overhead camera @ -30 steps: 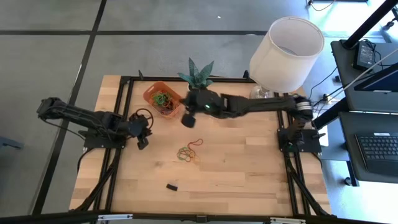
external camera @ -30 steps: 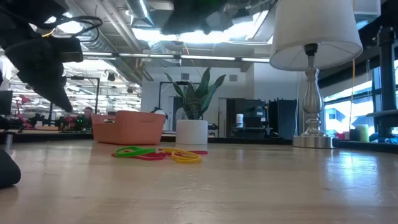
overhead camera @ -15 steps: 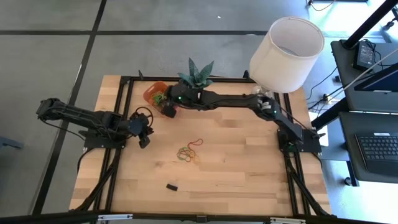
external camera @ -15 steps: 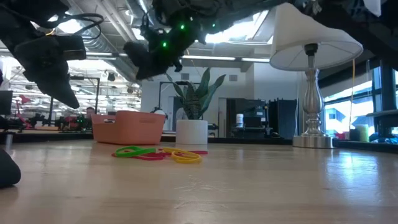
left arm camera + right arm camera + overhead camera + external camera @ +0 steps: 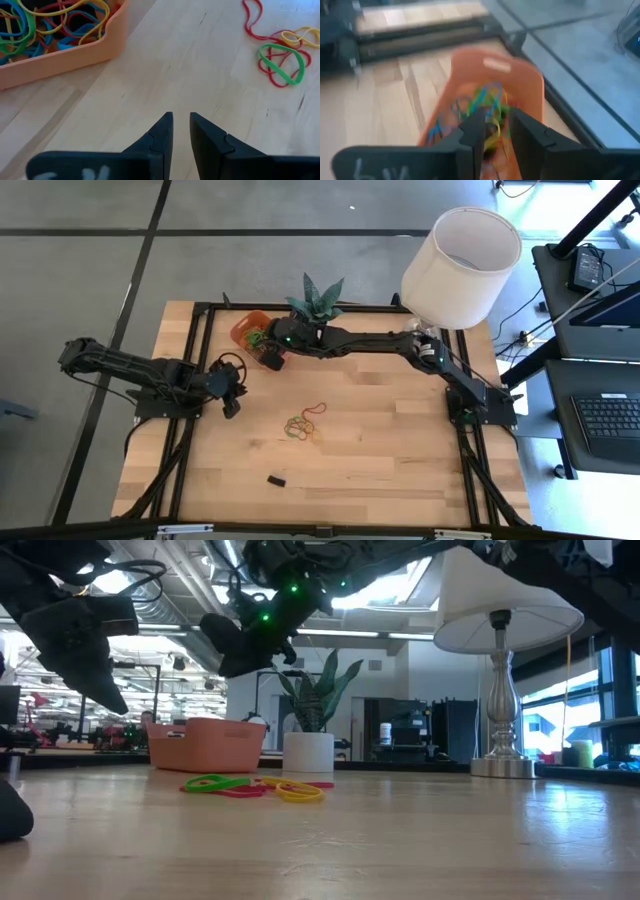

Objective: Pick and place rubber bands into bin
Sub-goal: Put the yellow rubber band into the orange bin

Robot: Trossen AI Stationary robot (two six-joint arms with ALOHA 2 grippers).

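Note:
The orange bin sits at the table's far left beside the plant and holds several coloured rubber bands. More bands lie in a small pile mid-table, flat on the wood. My right gripper hangs above the bin's near right part, its fingers close together. My left gripper waits raised at the table's left edge, slightly open, with the bin and the pile ahead of it. My right gripper comes from above, slanting toward the table's far left. A yellow-green strand shows between its fingertips. No band is pinched; the strand lies in the bin below.
A potted plant stands right of the bin, its white pot close to it. A lamp stands at the far right corner. A small black object lies near the front. Bare wood surrounds the pile.
My right gripper has lowered and shifted a little left from just right of the bin, ending over the bin as its arm stretched out. In the last half second it has sunk a little further. The pile on the table has stayed as it was.

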